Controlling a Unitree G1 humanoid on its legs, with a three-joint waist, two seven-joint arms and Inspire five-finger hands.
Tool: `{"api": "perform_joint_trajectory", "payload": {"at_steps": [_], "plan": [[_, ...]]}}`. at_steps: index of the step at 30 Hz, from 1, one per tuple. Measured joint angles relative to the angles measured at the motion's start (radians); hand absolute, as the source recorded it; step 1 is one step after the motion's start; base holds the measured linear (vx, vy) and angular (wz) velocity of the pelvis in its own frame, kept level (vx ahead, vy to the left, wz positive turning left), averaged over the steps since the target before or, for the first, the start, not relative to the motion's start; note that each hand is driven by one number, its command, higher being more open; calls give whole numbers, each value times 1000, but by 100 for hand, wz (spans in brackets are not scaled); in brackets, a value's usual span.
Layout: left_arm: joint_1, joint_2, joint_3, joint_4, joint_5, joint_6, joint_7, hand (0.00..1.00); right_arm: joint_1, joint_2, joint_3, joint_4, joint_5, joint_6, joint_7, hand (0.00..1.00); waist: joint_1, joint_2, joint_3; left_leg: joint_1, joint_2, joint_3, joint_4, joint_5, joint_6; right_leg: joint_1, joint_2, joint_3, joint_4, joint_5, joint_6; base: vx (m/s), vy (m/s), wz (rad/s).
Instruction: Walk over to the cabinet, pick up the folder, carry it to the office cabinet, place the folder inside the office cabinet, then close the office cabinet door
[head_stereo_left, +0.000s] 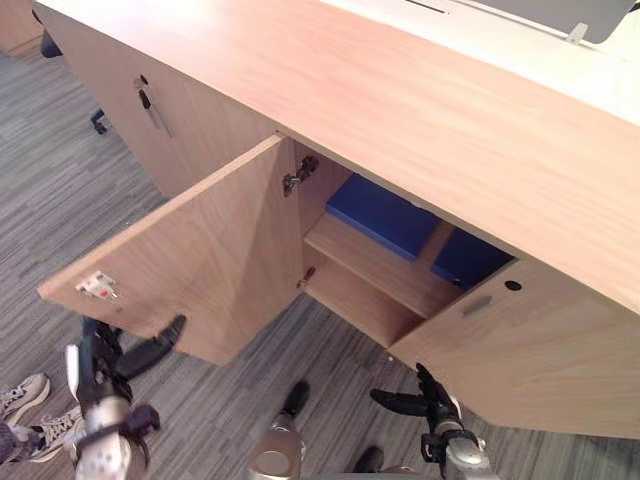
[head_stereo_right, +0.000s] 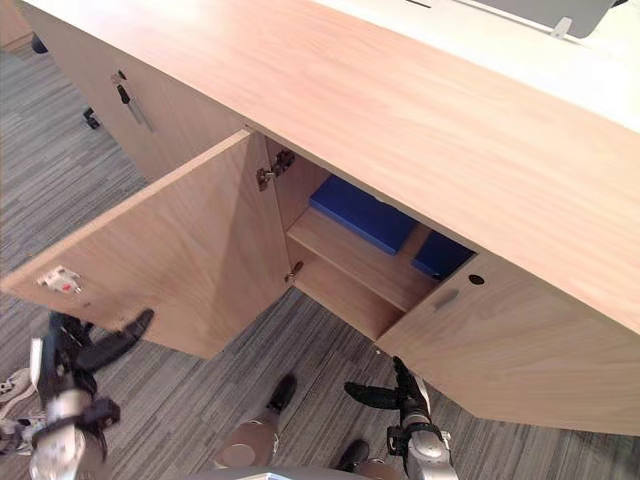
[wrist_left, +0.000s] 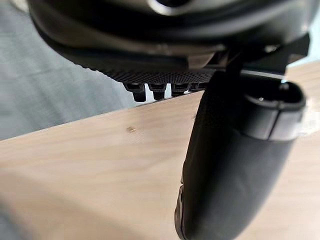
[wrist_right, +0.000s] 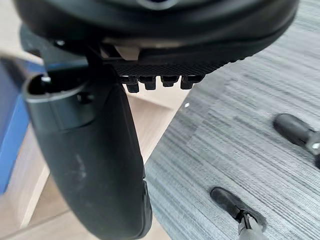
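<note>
The blue folder (head_stereo_left: 385, 215) lies flat on the upper shelf inside the wooden office cabinet (head_stereo_left: 400, 100); more blue (head_stereo_left: 470, 258) shows to the right of a wooden upright. The cabinet door (head_stereo_left: 200, 250) stands wide open, swung out to the left. My left hand (head_stereo_left: 135, 360) is open at the door's outer edge, its straight fingers lying against the wood (wrist_left: 100, 165). Below the cabinet opening my right hand (head_stereo_left: 425, 400) hangs open and empty, apart from the shelf, with the folder's blue edge (wrist_right: 10, 130) past its thumb.
A closed door with a handle (head_stereo_left: 150, 105) is left of the opening and another closed door (head_stereo_left: 540, 340) is to its right. A person's shoes (head_stereo_left: 20, 400) stand on the grey carpet at the lower left. A chair caster (head_stereo_left: 98, 120) sits far left.
</note>
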Motion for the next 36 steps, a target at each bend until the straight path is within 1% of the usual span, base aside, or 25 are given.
{"api": "perform_joint_trajectory", "payload": {"at_steps": [1, 2, 3, 4, 5, 6, 7, 9, 11, 12, 13, 14, 15, 16, 18, 19, 21, 23, 24, 28, 31, 33, 34, 35, 36], "plan": [[19, -13, -36, 12, -5, 20, -19, 100, -6, -1, -4, 11, 0, 0, -1, 100, 0, 11, 0, 0, -2, 5, 2, 4, 3, -3, -3, 6, 0, 2, 2, 2, 59, -8], [27, -19, -66, 33, -19, 45, -28, 100, -13, 0, -3, 13, 0, 0, 0, 100, -1, 15, 0, -1, -1, 16, 2, 4, 4, -13, -2, 22, 2, 5, 2, -29, 51, -22], [29, -19, -90, 62, -24, 54, -30, 100, -18, 2, -1, 13, 0, 0, 2, 100, -1, 17, 1, -1, 3, 30, 2, 4, 4, -16, -2, 33, 3, 7, 0, -47, 42, -45], [29, -18, -129, 113, -30, 78, -37, 100, -24, 7, -1, 11, 0, -2, 2, 100, -2, 20, 0, -1, 9, 59, 2, 4, 4, -31, -1, 59, 7, 12, -3, -74, 43, -64], [29, -17, -165, 158, -34, 102, -51, 100, -31, 10, -1, 13, 0, -2, 1, 100, -9, 22, 1, -1, 17, 93, 2, 2, 0, -52, 2, 92, 9, 16, -1, -76, 32, -72], [29, -16, -184, 182, -38, 113, -56, 100, -37, 11, -1, 15, 0, -2, 1, 100, -14, 22, 2, -2, 21, 113, 2, -3, -4, -63, 4, 112, 9, 15, 0, -94, 30, -70], [29, -14, -211, 210, -42, 128, -64, 100, -48, 12, 0, 20, 0, -2, 1, 100, -33, 24, 3, -3, 26, 139, 2, -4, -2, -77, 9, 142, 9, 16, -3, -82, 25, -78], [29, 12, -303, 254, -54, 156, -117, 100, -65, 11, -1, 28, 0, -1, -4, 100, -73, 26, 4, -6, 47, 232, 2, -11, 8, -124, 32, 257, 10, 25, -5, -114, 23, -103], [-4, 73, -413, 255, -68, 167, -206, 100, -92, 12, 5, 37, -1, 1, -3, 100, -118, 25, 5, -5, 72, 349, 2, -19, 14, -183, 60, 390, 11, 28, -4, -87, 20, -155], [-37, 98, -423, 258, -72, 168, -234, 100, -103, 12, 5, 41, -1, 6, -2, 100, -130, 21, 7, 0, 81, 402, 2, -25, 14, -202, 69, 439, 7, 43, -8, -62, 18, -149], [-65, 114, -428, 259, -76, 168, -263, 100, -107, 10, 6, 42, -1, 9, 1, 100, -139, 19, 8, 4, 85, 435, 2, -28, 13, -209, 73, 464, 1, 57, -9, -57, 8, -137], [-138, 128, -434, 258, -92, 167, -306, 100, -108, 3, 6, 43, -1, 13, 3, 100, -163, 16, 12, 15, 89, 484, 2, -34, 13, -217, 83, 503, -20, 88, -11, -49, 8, -136], [-197, 127, -434, 263, -100, 177, -314, 100, -110, -6, 5, 43, -1, 18, 4, 100, -189, 11, 21, 30, 91, 531, 2, -42, 14, -221, 86, 545, -40, 115, -13, -44, 13, -128], [-223, 125, -431, 260, -109, 175, -319, 100, -110, -9, 5, 43, -1, 20, 4, 100, -196, 8, 23, 35, 92, 554, 2, -45, 13, -224, 87, 563, -52, 131, -15, -28, 22, -126], [-326, 110, -385, 255, -115, 174, -326, 100, -99, -31, 4, 43, -1, 25, 3, 100, -232, -3, 29, 52, 97, 637, 2, -63, 11, -229, 97, 631, -101, 176, -15, 7, 16, -110], [-348, 102, -372, 254, -115, 174, -323, 100, -91, -38, 4, 43, -1, 26, 3, 100, -236, -5, 30, 56, 97, 655, 2, -66, 8, -230, 97, 643, -110, 187, -16, 50, 5, -82], [-420, 82, -334, 247, -115, 167, -288, 100, -62, -57, -3, 48, 0, 34, 2, 100, -257, -7, 32, 73, 97, 701, 3, -79, 0, -230, 99, 671, -136, 226, -17, 78, -9, -67], [-452, 79, -328, 246, -102, 161, -256, 100, -46, -59, -6, 49, 0, 38, 3, 100, -269, -7, 32, 85, 99, 715, 3, -85, -5, -224, 103, 683, -147, 241, -12, 107, -12, -36], [-477, 74, -324, 246, -67, 161, -227, 100, -39, -56, -9, 54, 0, 39, 3, 100, -279, -7, 32, 90, 103, 715, 3, -87, -7, -220, 107, 683, -152, 248, -21, 138, -21, -18], [-540, 42, -322, 291, 142, 163, -99, 100, -37, -44, -43, 66, 0, 39, 2, 100, -276, -5, 33, 113, 107, 714, 3, -90, -11, -193, 111, 683, -166, 251, -22, 94, -14, -5], [-566, 34, -312, 332, 221, 164, -60, 100, -59, -43, -49, 60, 0, 38, 1, 100, -273, -4, 32, 123, 99, 706, 3, -92, -13, -179, 102, 676, -169, 251, -22, 18, 13, 5], [-566, 22, -310, 336, 226, 164, -52, 100, -60, -40, -61, 52, 1, 38, 1, 100, -271, 0, 30, 123, 94, 698, 3, -91, -10, -174, 96, 670, -170, 250, -21, -14, 18, 16], [-559, 6, -308, 338, 226, 164, -49, 100, -55, -39, -82, 50, 1, 38, 1, 100, -274, 8, 27, 124, 90, 684, 3, -89, -8, -160, 89, 654, -178, 250, -21, -24, 33, 47], [-509, -37, -283, 338, 217, 153, -49, 100, -52, -41, -133, 50, 3, 44, -6, 100, -274, 32, 16, 131, 83, 654, 2, -88, -6, -137, 80, 626, -183, 242, -15, -23, 29, 55], [-478, -48, -272, 337, 210, 151, -50, 100, -52, -43, -144, 50, 3, 46, -9, 100, -272, 42, 9, 131, 82, 644, 2, -89, -6, -128, 79, 616, -188, 233, -7, -17, 16, 49]]}}
